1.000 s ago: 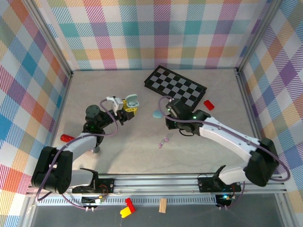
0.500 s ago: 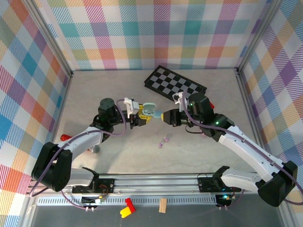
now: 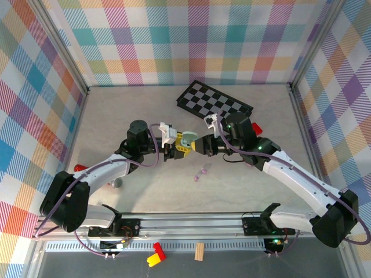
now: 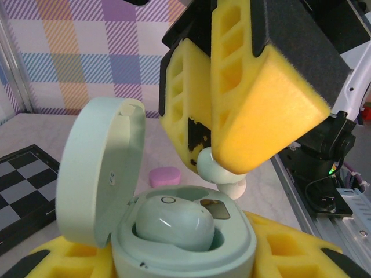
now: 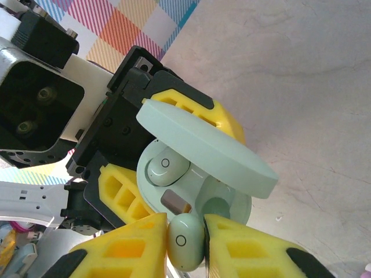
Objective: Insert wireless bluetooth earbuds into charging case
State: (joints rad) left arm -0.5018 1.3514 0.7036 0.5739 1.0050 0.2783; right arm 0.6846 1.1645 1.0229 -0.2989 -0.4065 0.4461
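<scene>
insertion step under way. left gripper (image 3: 181, 147) clamped on open mint case (image 4: 182, 255), one seated earbud (image 4: 171, 223) inside. right gripper (image 5: 185, 227) pinches loose earbud (image 5: 184, 238) beside empty socket (image 5: 215, 207). next: align, lower, release.

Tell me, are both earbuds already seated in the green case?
No, the seated earbud fills one socket, but the second earbud is pinched in the right gripper beside the empty socket.

Mint case (image 4: 98, 174), mint earbud (image 5: 185, 240); yellow pincer pads (image 4: 261, 116); chequered board (image 3: 217, 104); plaid walls (image 3: 174, 40).
</scene>
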